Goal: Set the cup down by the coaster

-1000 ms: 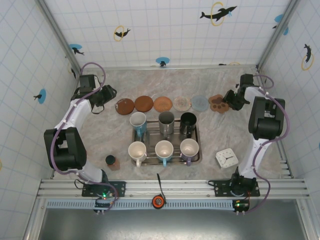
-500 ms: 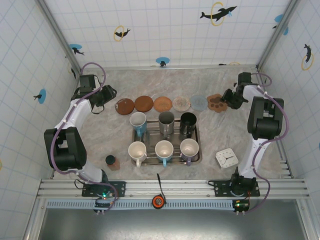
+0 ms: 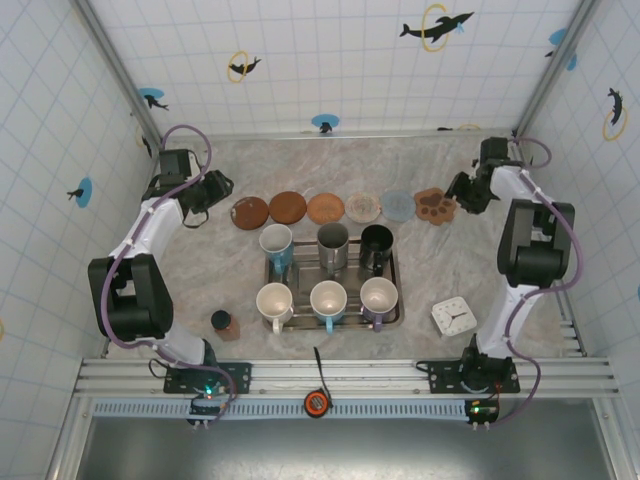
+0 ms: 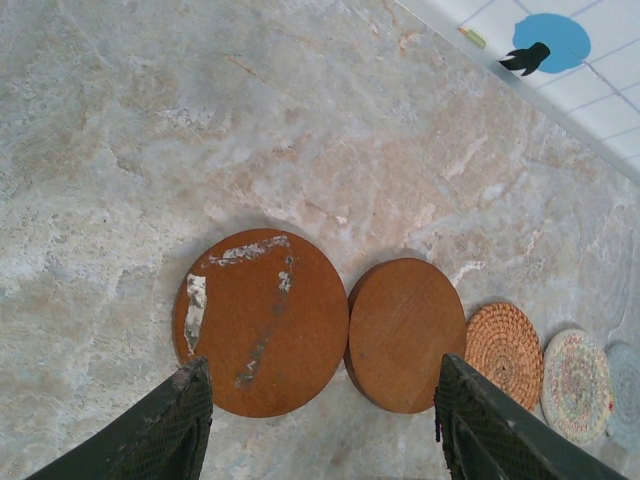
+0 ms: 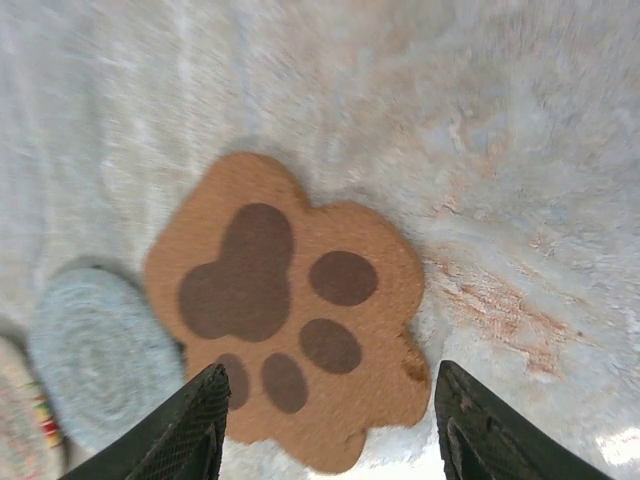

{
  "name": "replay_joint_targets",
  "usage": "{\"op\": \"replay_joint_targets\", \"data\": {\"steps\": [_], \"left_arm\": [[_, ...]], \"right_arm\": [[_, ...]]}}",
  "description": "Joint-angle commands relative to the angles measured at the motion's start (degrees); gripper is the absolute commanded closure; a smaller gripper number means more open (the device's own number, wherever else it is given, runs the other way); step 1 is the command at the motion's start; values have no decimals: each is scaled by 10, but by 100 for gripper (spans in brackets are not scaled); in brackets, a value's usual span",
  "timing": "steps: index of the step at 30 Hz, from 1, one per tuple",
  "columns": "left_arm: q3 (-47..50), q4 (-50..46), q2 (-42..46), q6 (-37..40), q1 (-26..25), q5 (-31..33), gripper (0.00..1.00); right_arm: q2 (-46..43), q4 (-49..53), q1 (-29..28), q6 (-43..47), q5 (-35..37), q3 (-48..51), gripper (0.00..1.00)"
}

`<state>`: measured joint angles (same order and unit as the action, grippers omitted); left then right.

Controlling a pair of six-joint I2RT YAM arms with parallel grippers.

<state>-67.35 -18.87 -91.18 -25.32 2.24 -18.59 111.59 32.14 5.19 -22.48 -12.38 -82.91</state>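
Several cups (image 3: 328, 298) stand on a metal tray (image 3: 392, 310) mid-table. Behind it runs a row of coasters, from a scratched brown coaster (image 3: 250, 212) at the left to a paw-shaped coaster (image 3: 436, 206) at the right. My left gripper (image 3: 205, 195) hovers left of the row, open and empty. In the left wrist view my left gripper (image 4: 320, 430) looks down on the scratched coaster (image 4: 262, 320) and a wooden coaster (image 4: 405, 335). My right gripper (image 3: 465, 195) is open, just right of the paw coaster. In the right wrist view my right gripper (image 5: 330, 430) straddles the paw coaster (image 5: 290, 310) from above.
A small brown jar (image 3: 225, 324) stands left of the tray and a white clock (image 3: 454, 316) lies to its right. A tape measure (image 3: 316, 402) sits on the front rail. Tiled walls close in on both sides and the back. A pale blue coaster (image 5: 100, 355) lies beside the paw.
My right gripper has risen a little. The left arm and the cups have not moved.
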Motion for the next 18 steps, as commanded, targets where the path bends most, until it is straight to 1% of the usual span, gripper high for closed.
{"op": "replay_joint_targets", "data": {"steps": [1, 6, 11, 12, 18], "left_arm": [[-15, -12, 17, 18, -3, -1, 41], [-24, -32, 19, 37, -18, 3, 42], [-69, -84, 6, 65, -49, 48, 42], [-73, -92, 5, 70, -58, 59, 42], [-82, -95, 1, 81, -101, 81, 41]], "right_arm": [[-58, 8, -11, 1, 3, -26, 43], [-103, 5, -38, -3, 3, -28, 44], [-129, 20, -81, 5, 9, -39, 44], [-134, 25, -92, 8, 32, -40, 44], [-148, 45, -157, 29, 79, -38, 43]]}}
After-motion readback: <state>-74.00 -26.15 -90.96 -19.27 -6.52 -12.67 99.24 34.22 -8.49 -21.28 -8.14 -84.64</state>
